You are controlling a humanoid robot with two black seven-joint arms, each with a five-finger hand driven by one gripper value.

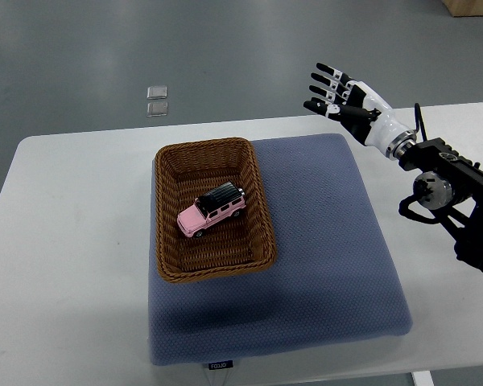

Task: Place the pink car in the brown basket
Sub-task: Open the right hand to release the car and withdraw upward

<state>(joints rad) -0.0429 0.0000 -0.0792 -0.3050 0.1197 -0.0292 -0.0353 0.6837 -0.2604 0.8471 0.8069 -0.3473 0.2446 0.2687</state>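
Pink car (212, 210) sits inside brown basket (212, 209), long axis diagonal, apparently upright on its wheels. My right hand (336, 91) hangs well to the car's upper right, fingers spread, empty. Placement looks done.

One camera looks steeply down from the robot's side, far enough to take in most of the table (72, 241) and some floor (225, 48) beyond its far edge.
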